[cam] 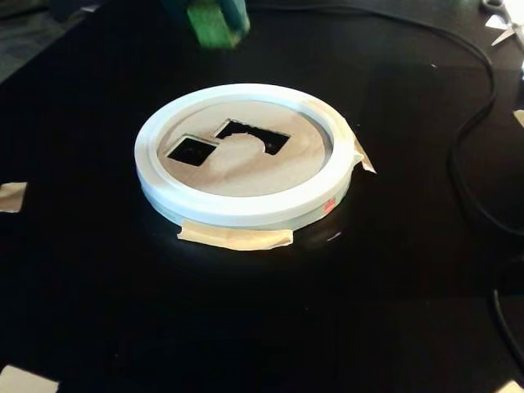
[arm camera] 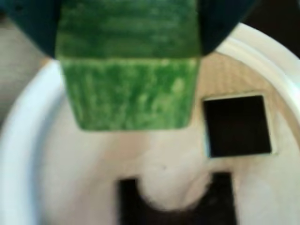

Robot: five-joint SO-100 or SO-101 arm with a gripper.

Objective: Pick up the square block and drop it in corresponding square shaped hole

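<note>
My gripper [arm camera: 129, 51] is shut on the square block [arm camera: 129, 79], a green wooden cube with visible grain, held between two dark fingers [arm camera: 33, 28] at the top of the wrist view. In the fixed view the block [cam: 211, 26] hangs in the gripper [cam: 214, 18] at the top edge, above and behind the white hoop [cam: 246, 209]. The square shaped hole [arm camera: 237, 124] is a dark cutout in the tan disc [arm camera: 93, 168], below and right of the block in the wrist view. In the fixed view that hole [cam: 191, 151] lies on the disc's left side.
A larger irregular cutout with a curved edge [cam: 254, 135] sits beside the square hole. Masking tape [cam: 235, 237] fixes the hoop to the black table [cam: 123, 311]. A black cable [cam: 471, 131] curves along the right. Tape scraps [cam: 11, 196] lie at the left edge.
</note>
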